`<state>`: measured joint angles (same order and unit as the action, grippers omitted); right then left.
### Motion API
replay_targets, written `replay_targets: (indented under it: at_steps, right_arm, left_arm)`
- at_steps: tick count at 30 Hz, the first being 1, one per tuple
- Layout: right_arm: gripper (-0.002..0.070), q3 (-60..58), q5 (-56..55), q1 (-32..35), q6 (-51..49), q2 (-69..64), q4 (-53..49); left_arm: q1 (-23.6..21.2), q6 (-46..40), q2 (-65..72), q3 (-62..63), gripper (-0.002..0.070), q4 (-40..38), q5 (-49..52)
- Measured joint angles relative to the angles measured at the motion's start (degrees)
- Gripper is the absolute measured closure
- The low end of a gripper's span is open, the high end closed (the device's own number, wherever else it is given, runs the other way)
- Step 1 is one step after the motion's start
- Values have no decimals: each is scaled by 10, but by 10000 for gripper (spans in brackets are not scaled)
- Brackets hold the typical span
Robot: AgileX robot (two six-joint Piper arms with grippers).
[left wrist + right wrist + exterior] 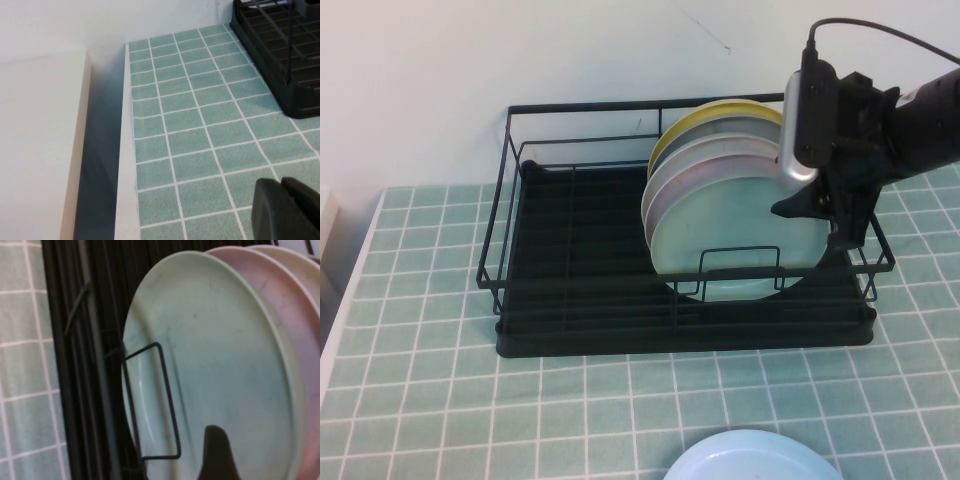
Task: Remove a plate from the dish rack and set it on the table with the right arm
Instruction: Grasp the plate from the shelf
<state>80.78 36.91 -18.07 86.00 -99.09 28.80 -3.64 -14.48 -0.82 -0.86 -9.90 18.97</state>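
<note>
Right gripper (840,225) at mint-green plate (740,240) right edge, jaws' state cannot tell, five plates racked in dish rack (570,240), left gripper (287,210) low over open table (190,130), closed, empty.

The right arm (920,125) is matte black, with a silver-grey, round-edged camera block (805,115) on its wrist and a thin black cable looping from the top. Below it the right gripper (840,225) is angular black plastic with pointed fingers. The left gripper (287,210) shows as two rounded, dull black finger tips.
</note>
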Motion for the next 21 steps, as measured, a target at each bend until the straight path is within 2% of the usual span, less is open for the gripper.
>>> replay_targets:
  at_steps: [11,14,17,19,21]
  right_arm:
    - [259,0,-42,0,3,-39,0]
    - [281,0,-52,0,3,-48,2]
    - [360,0,-72,0,3,-57,13]
    - [442,1,-80,0,3,-59,20]
    - [553,9,-83,0,-4,-59,23]
  left_arm:
    - [0,0,0,0,678,0,0]
    - [0,0,0,0,678,0,0]
    - [0,0,0,0,678,0,0]
    - [0,0,0,0,678,0,0]
    - [0,0,0,0,678,0,0]
